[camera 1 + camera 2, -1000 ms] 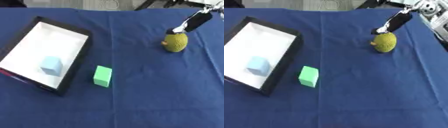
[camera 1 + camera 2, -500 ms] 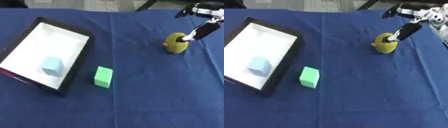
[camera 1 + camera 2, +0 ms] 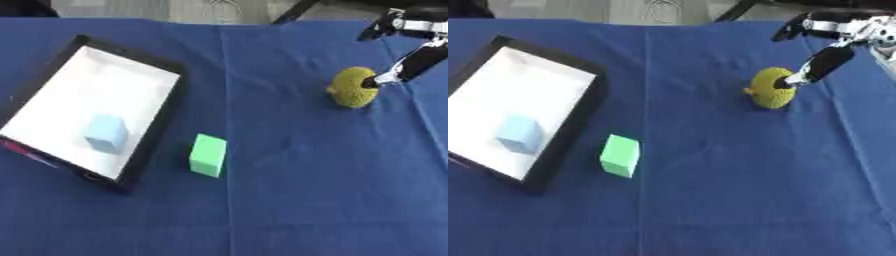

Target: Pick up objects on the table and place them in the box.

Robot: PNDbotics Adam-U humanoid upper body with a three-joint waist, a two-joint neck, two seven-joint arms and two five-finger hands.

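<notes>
A yellow-green knobbly round object (image 3: 771,88) lies on the blue cloth at the right. My right hand (image 3: 822,61) comes in from the upper right corner and is open. One straight finger (image 3: 409,64) slants down and its tip touches the object's upper right side, while the thumb (image 3: 789,32) sticks out above it, apart from it. A green block (image 3: 208,155) lies on the cloth just right of the box. The black-rimmed white box (image 3: 166,107) stands at the left with a light blue cube (image 3: 107,133) inside. My left hand is in no view.
The blue tablecloth (image 3: 289,200) covers the whole table, with wide bare cloth in the middle and front. The table's far edge runs along the top, with dark shapes beyond it.
My right hand has come down from above the yellow-green object to its right side, and the fingertip now touches it. The object, block and box have stayed put.
</notes>
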